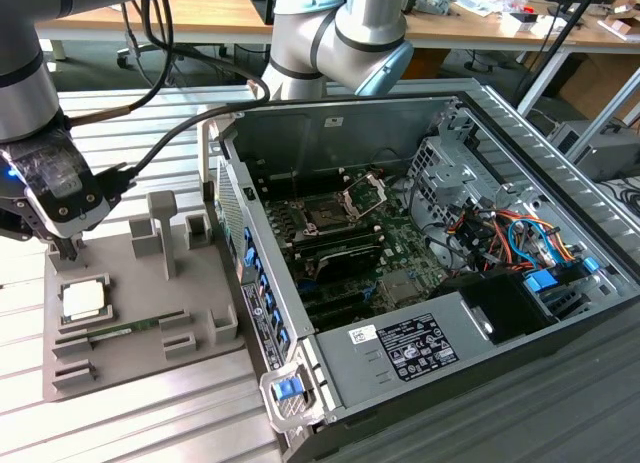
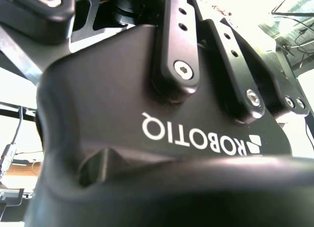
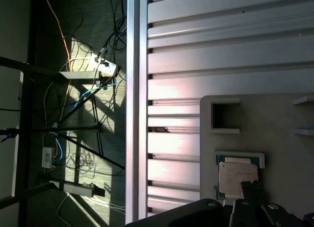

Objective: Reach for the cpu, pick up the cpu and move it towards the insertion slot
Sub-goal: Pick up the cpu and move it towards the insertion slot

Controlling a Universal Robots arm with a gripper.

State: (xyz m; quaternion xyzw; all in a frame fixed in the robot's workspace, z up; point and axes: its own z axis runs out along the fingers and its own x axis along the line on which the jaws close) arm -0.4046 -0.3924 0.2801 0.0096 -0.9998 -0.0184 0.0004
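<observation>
**Claw over cpu, chip lying in tray**

The cpu (image 1: 83,300) lies flat in a square recess of the grey tray (image 1: 125,268), pale top up. In the first wrist view the chip (image 3: 238,175) sits in the same pocket of the tray (image 3: 260,119).

The claw (image 1: 68,249) hangs over the tray, right above the cpu's far edge. Contact w/ the chip: none. Claw released or clenched: clenched, on nothing.

A thin green memory stick (image 1: 110,333) lies on the tray just beside the cpu. The tray rests on a slatted metal worktop (image 1: 120,133).

An open PC case (image 1: 300,133) stands next to the tray, on the exterior view's right. Inside it is the insertion slot (image 1: 325,215), well apart from the tray, w/ its metal bracket (image 1: 365,191) tipped up. The arm's (image 1: 345,28) pale joints rise beyond the case.
</observation>
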